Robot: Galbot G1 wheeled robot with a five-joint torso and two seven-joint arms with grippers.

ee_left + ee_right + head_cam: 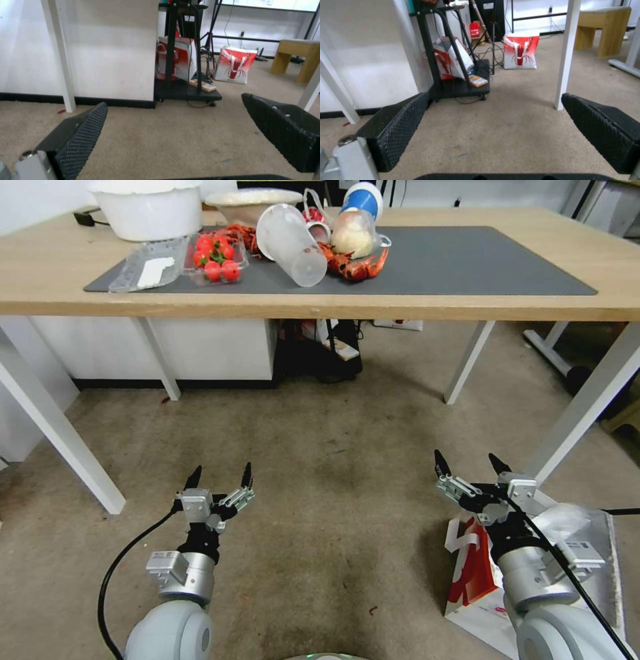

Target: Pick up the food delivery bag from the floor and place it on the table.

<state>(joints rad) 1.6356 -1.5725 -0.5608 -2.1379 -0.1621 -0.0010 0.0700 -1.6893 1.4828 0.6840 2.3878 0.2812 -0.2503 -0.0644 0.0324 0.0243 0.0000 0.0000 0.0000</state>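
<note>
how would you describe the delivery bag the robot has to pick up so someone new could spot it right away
Start at the long light-wood table and look down to the carpet on the robot's right. The food delivery bag stands there beneath the open right gripper, partly hidden by that arm. Its red side panel, white loop handle and silver lining set it apart from the bare floor under the open left gripper.

The head camera looks forward and steeply down, taking in the table point(60, 280) above and the carpet point(320, 447) below. Each wrist camera sits low, close over the carpet, facing level under the table between its own open fingers. Both share the black cart point(186, 92) point(460, 87) and a standing red-and-white bag point(236, 65) point(520, 51) beyond.
</note>
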